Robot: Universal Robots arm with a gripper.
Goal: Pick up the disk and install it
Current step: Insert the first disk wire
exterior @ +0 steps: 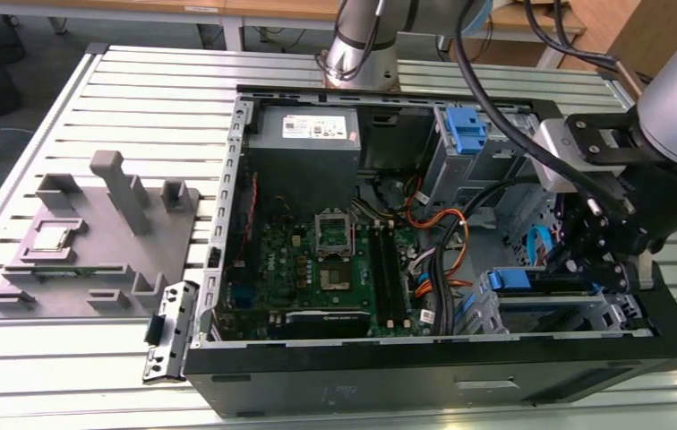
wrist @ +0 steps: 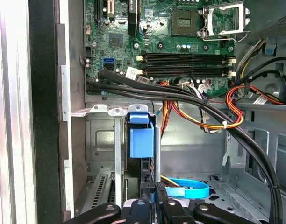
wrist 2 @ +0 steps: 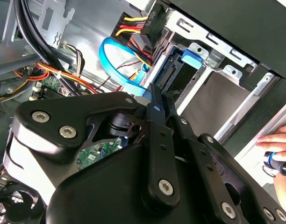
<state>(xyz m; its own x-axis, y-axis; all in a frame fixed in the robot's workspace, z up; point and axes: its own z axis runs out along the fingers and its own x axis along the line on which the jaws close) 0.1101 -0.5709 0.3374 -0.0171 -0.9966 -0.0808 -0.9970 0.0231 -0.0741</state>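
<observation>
- The disk (wrist: 142, 140) stands on edge inside the metal drive cage (wrist: 101, 140). Its blue bracket faces my first wrist camera.
- In the exterior view I find the disk (exterior: 518, 279) in the cage (exterior: 589, 318) at the corner of the open computer case (exterior: 434, 376), toward the exterior view's right.
- The gripper (wrist: 152, 193) sits right at the near end of the disk, in line with it. I cannot tell whether it touches.
- The jaws are drawn together to a thin slit, and I see nothing clamped between them. The second wrist view shows the gripper (wrist 2: 160, 93) the same way, with the disk (wrist 2: 189, 58) just beyond the tips.
- From the exterior view, the gripper (exterior: 584, 269) reaches down into the case beside the cage.
- A flat blue cable (wrist: 187, 190) curls just beside the gripper.
- A thick black cable bundle (wrist: 180, 93) runs between the cage and the green motherboard (wrist: 157, 32).
- A separate blue latch piece (exterior: 467, 130) sits in the bay at the far side of the case. The grey power supply box (exterior: 305, 128) is near it.
- A person's hand (wrist 2: 276, 140) rests at the case's outer edge in the second wrist view.
- The case lies on the slatted bench (exterior: 99, 358). A grey fixture (exterior: 88, 242) stands well apart, toward the exterior view's left.
</observation>
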